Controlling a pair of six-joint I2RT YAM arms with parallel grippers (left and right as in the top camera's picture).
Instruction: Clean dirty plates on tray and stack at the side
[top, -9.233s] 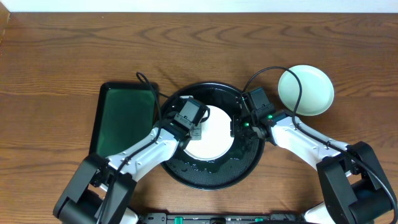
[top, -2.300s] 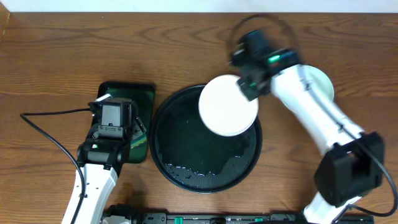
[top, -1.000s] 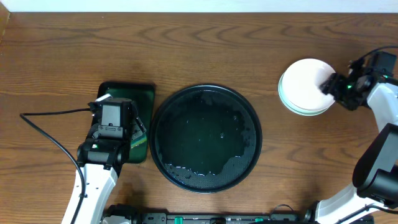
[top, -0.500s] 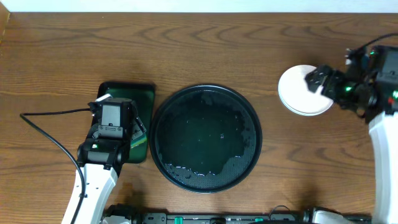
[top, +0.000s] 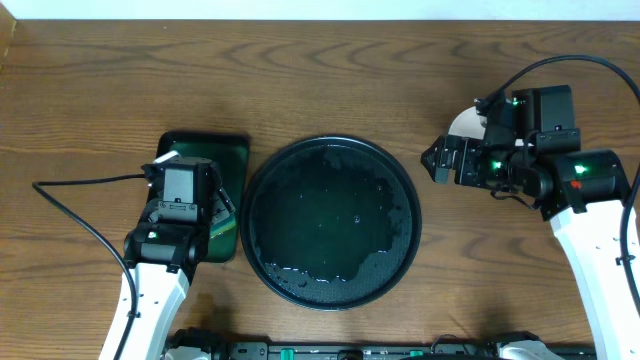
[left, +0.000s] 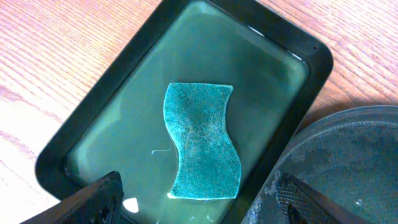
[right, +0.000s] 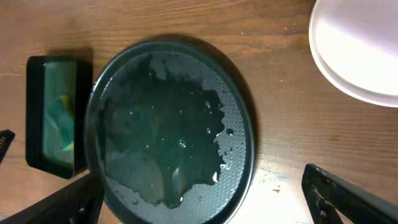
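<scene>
Wooden desk: left hand gapes empty above the sponge, the tray now lies bare, and the right hand, spread empty, has just released the last plate onto the right-side stack, apparently finishing the job.

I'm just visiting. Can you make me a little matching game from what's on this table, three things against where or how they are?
1. sponge
2. round black tray
3. plates

A. stacked on the wooden table
B. wet, no plates on it
C. lying in the rectangular tray

Pairs: 1-C, 2-B, 3-A
</scene>
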